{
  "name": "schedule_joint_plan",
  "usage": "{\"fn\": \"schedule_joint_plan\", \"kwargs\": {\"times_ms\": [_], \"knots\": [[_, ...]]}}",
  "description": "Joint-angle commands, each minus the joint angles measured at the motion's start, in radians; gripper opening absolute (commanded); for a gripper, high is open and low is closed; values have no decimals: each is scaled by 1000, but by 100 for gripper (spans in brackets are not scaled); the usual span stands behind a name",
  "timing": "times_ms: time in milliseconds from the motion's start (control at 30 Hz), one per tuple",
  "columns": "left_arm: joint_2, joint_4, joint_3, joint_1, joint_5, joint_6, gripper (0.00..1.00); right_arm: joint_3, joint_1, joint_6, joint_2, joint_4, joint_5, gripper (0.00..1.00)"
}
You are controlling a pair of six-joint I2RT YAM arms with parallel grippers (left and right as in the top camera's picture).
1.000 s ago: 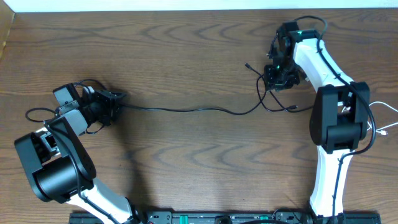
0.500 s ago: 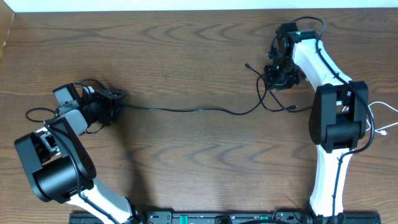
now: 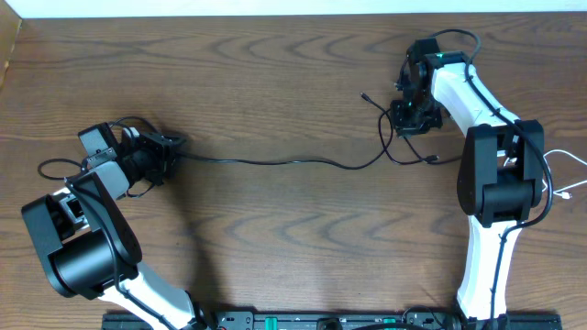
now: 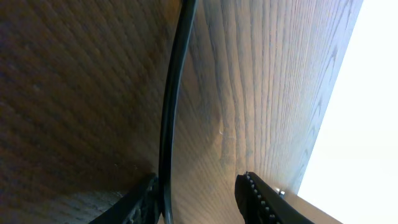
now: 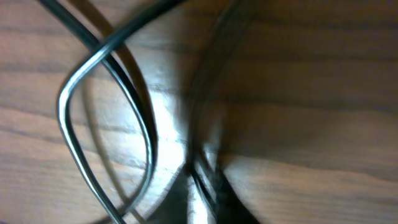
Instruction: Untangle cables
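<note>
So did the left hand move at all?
No. The left hand sits at the same spot against the wood grain of the table, with the black cable leaving it as before.

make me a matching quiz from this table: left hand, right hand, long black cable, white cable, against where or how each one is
1 left hand
2 right hand
3 long black cable
4 white cable

a far right, off on its own
b shut, over the cable loops
c stretched across the middle
d open, a cable passing through it

Pairs: 1-d, 2-b, 3-c, 4-a
</note>
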State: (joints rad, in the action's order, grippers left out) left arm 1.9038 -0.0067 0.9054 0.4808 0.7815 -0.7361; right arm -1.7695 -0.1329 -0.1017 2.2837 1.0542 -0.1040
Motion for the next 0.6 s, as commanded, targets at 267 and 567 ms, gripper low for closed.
{"fn": "schedule_joint_plan", "kwargs": {"times_ms": [267,567], "knots": [[55,-34,-38,-1,-136,-6,43,-19,10,59,-125,42,-19,1],[55,-34,-38,-1,-136,-6,43,-19,51,47,-485,72,200,1]]}}
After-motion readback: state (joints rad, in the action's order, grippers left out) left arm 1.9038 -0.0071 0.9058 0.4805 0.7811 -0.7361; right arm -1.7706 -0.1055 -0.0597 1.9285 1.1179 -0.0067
